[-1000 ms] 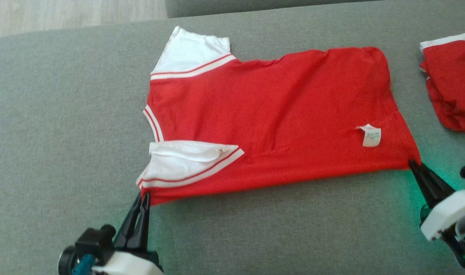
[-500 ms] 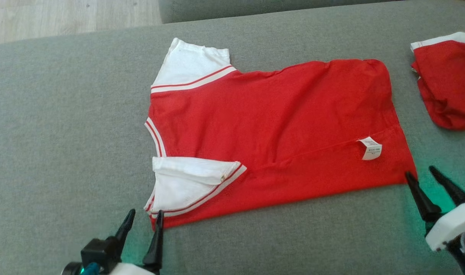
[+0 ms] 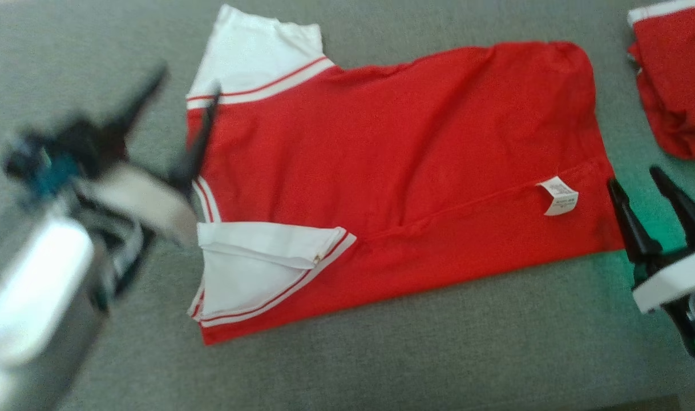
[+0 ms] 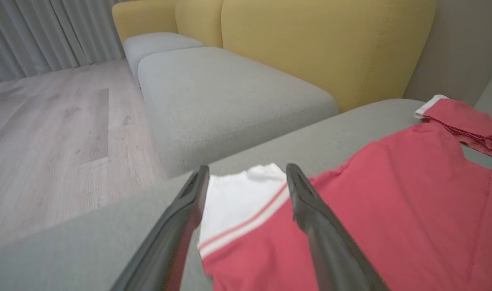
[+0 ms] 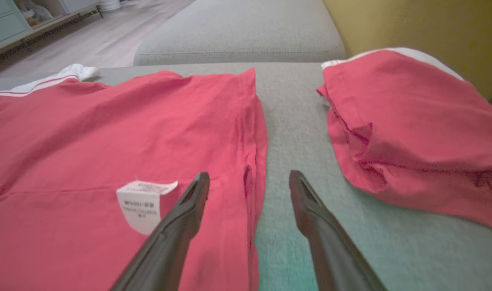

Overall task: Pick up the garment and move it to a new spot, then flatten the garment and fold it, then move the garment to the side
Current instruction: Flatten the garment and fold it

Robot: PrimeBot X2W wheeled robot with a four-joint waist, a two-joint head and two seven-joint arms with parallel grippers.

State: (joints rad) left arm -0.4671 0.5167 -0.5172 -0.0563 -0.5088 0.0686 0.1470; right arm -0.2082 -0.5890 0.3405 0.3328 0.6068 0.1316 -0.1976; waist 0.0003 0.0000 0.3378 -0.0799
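The garment is a red shirt with white, red-striped sleeves, spread nearly flat on the grey cushion, inside out with a white care label near its hem. The near sleeve lies folded over the body. My left gripper, blurred, hangs open above the far sleeve at the shirt's left end, nothing between its fingers. My right gripper stands open at the hem's near right corner, one finger over the red cloth, the other over bare cushion.
A second red garment lies bunched at the cushion's far right. Beyond the cushion stand another grey seat, yellow sofa backs and wooden floor. Bare cushion runs along the near edge.
Both grippers opened and let go of the shirt's near corners. The left arm swung up and away toward the far sleeve. The head view shifted.
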